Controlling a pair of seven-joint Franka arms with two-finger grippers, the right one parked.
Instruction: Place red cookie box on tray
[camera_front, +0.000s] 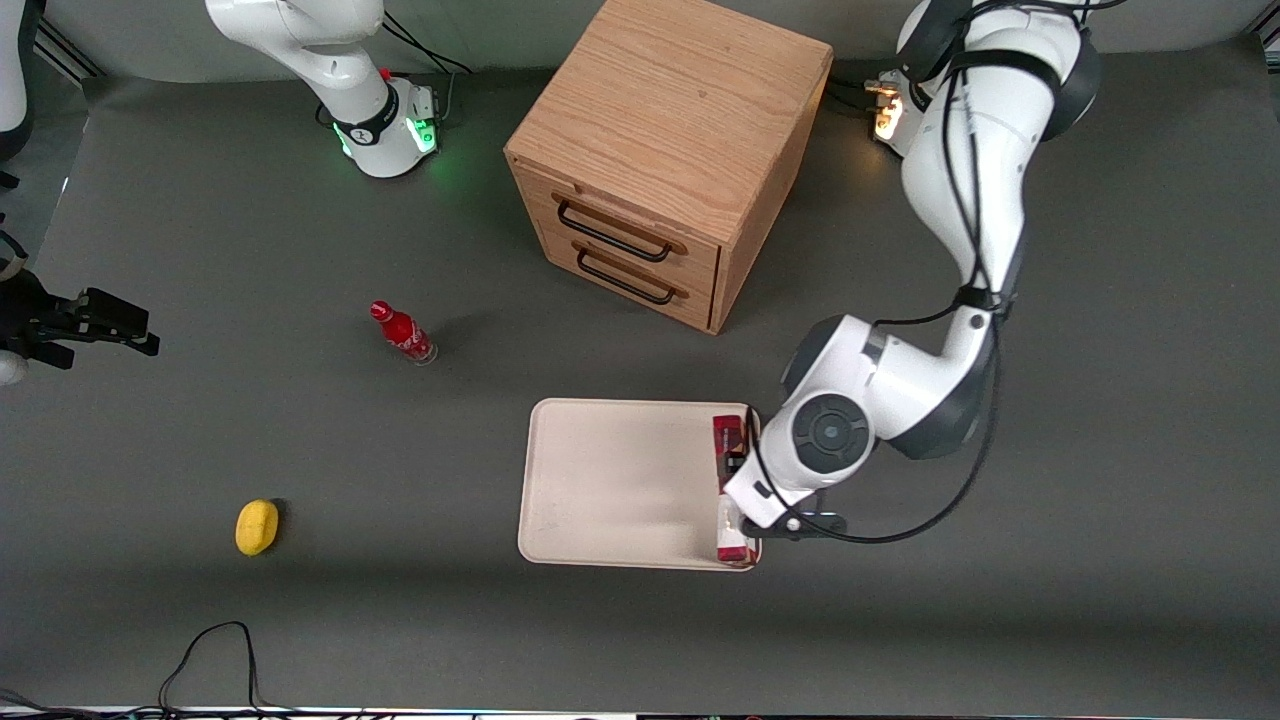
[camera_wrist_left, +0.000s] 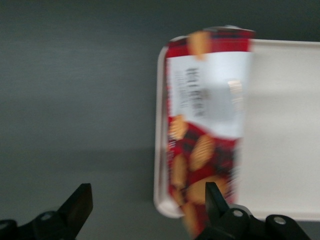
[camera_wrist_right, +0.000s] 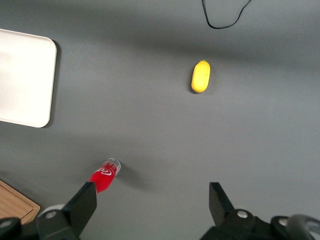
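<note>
Red cookie box (camera_wrist_left: 205, 135): long flat dark red tartan carton lying on the tray, along its edge toward the working arm's end.
Tray (camera_front: 610, 480): large cream-white flat rectangle with low rim.
Left gripper (camera_wrist_left: 145, 210): directly above the box, fingers (camera_wrist_left: 77, 205) spread wide, holding nothing; one finger overlaps the carton's end, the other over bare table.
</note>
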